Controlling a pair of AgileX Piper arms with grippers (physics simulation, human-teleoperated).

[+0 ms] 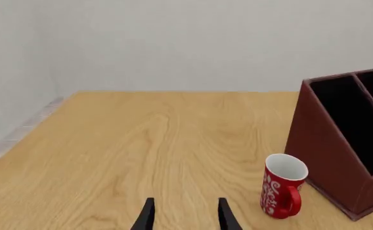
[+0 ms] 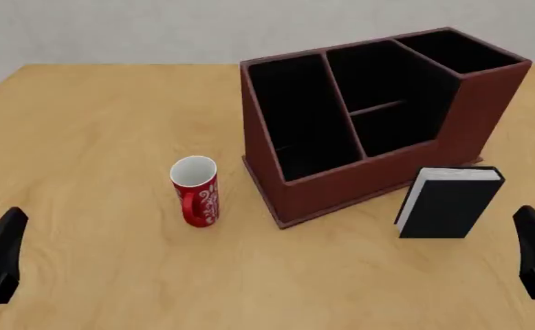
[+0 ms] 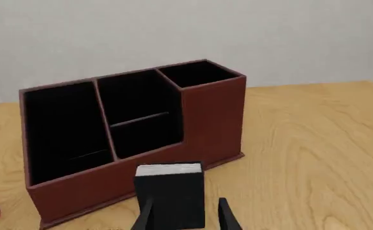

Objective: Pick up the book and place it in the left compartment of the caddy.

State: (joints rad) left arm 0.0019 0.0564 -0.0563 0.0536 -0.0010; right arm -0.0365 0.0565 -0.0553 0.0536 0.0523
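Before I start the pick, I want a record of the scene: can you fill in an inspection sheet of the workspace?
Surface: light wooden table, bare grain.
Job's things: plain black hardcover book upright, in front of the dark red-brown caddy; long left compartment holds nothing.
Clutter: red mug with white pattern upright, left of the caddy, apart from it.
Grippers: left gripper and right gripper open, holding nothing.
Cables: nothing seen.
Surroundings: plain pale wall.

A red mug (image 2: 197, 192) with white lettering stands upright on the wooden table (image 2: 93, 124), at eight o'clock from centre.
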